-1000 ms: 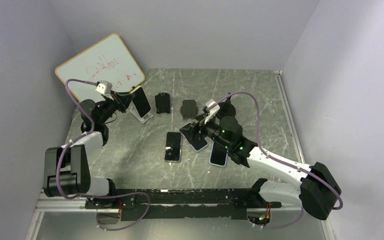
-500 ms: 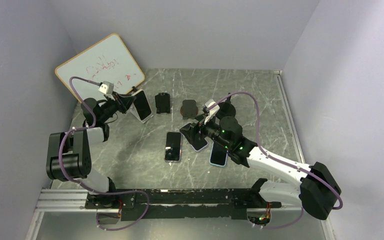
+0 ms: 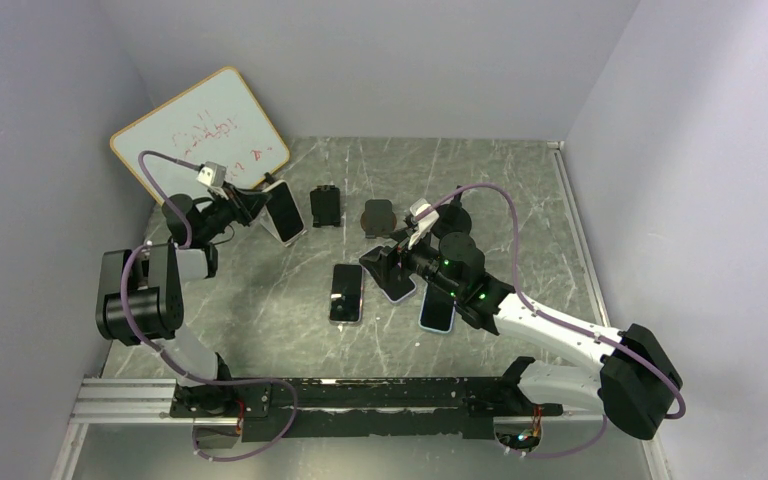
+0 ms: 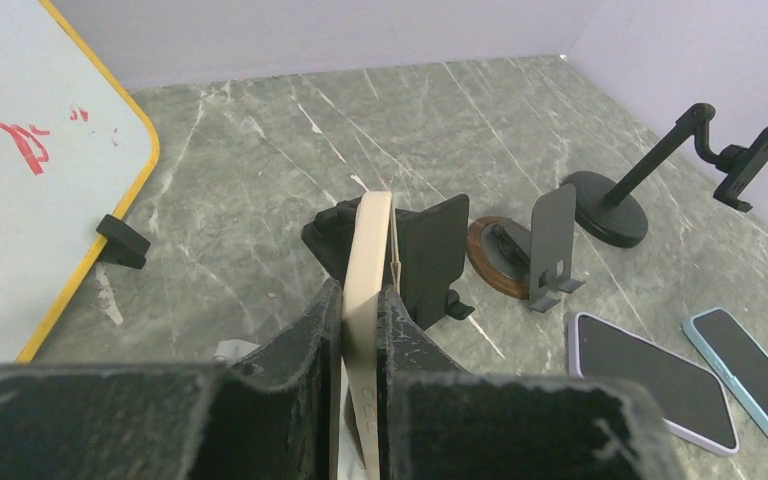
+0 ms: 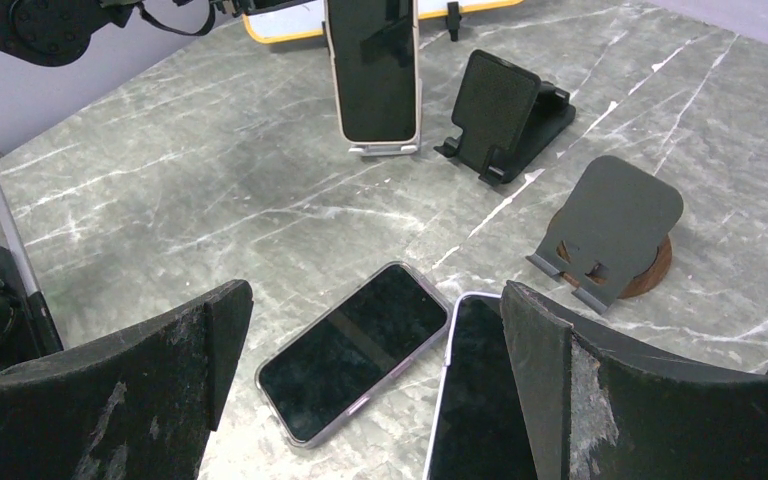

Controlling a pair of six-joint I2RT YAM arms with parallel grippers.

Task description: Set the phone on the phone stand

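Our left hand [image 4: 360, 305] pinches the cream-edged phone [image 5: 372, 65], which stands upright with its lower edge at the lip of the clear stand [image 5: 385, 149], near the whiteboard [image 3: 200, 135]. Just beside it we see a black folding stand [image 5: 505, 110], then a round-based stand [image 5: 615, 235]. Our right hand [image 5: 375, 335] hangs spread over spare phones [image 3: 346, 292] lying flat on the counter [image 3: 520, 200].

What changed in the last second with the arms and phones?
The left arm swung its elbow away from the near edge; the left hand stayed shut on the upright phone, shifting it only slightly. The right hand, open over the flat phones, stayed put.
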